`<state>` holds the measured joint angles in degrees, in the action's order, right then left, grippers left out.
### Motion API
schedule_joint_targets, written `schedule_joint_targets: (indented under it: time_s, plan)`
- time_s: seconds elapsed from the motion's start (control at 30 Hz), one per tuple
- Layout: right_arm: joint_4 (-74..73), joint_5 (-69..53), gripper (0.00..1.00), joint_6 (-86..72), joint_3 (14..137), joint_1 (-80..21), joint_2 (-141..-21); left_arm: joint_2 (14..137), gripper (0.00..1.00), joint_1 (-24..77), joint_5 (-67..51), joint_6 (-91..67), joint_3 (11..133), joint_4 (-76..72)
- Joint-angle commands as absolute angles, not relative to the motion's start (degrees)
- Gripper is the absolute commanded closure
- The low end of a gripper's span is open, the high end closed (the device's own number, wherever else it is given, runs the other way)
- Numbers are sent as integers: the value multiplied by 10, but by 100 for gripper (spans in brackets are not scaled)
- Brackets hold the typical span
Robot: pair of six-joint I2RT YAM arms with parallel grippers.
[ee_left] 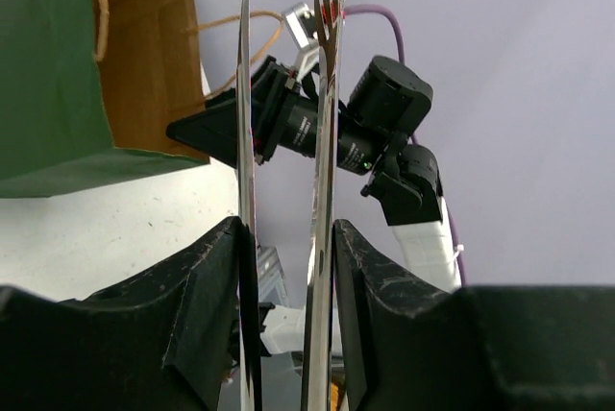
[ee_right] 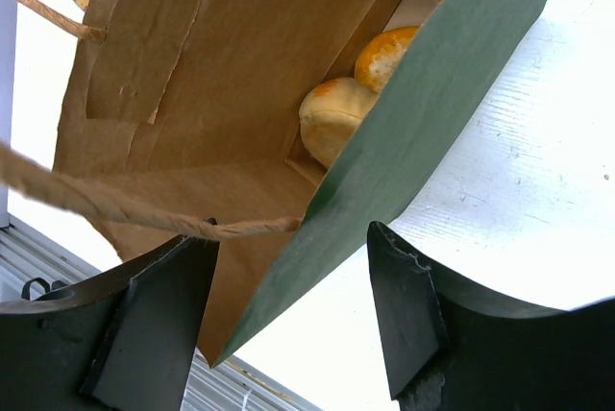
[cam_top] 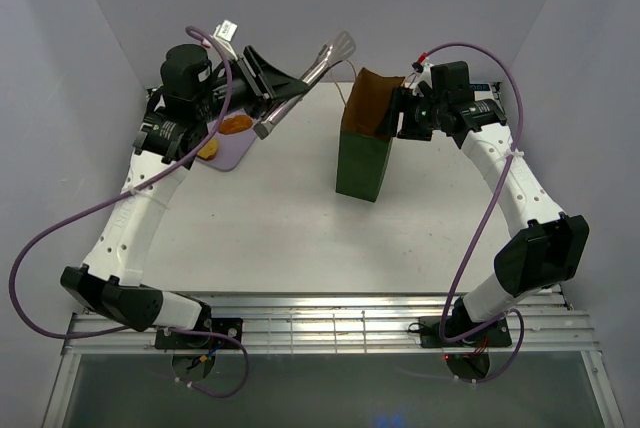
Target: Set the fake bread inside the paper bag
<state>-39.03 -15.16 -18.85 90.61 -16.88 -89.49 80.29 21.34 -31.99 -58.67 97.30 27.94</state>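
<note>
My left gripper [cam_top: 283,88] [ee_left: 286,238] is shut on metal tongs [cam_top: 322,56] [ee_left: 327,94], held in the air and aimed at the paper bag. The tong arms stand apart with nothing between their tips. The dark green paper bag [cam_top: 362,153] [ee_left: 53,75] [ee_right: 452,75] stands upright mid-table. My right gripper [cam_top: 405,113] [ee_right: 293,233] is open astride its right wall, one finger inside and one outside. Two pieces of fake bread, a pale bun [ee_right: 332,118] and an orange one [ee_right: 384,56], lie on the bag's bottom. Two more pieces [cam_top: 235,125] [cam_top: 208,148] lie on the lilac tray.
The lilac tray [cam_top: 235,153] sits at the back left, partly under my left arm. The bag's string handle [ee_right: 115,209] drapes across my right gripper's inner finger. Grey walls close off the back and both sides. A metal rail runs along the near edge [cam_top: 330,323].
</note>
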Motion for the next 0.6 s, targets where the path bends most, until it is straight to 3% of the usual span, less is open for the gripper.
schedule_joint_targets:
  time_s: [0.0, 0.23, 0.57]
  plan:
    - [-388, -153, 31, -179, 925, -166, -886, 759, 48, 193, -280, -561, 986, 294]
    - [-393, -156, 29, -199, 926, -166, -880, 706, 48, 156, -202, -549, 941, 346]
    - [-410, -195, 27, -232, 932, -166, -871, 663, 48, 101, -221, -601, 823, 325]
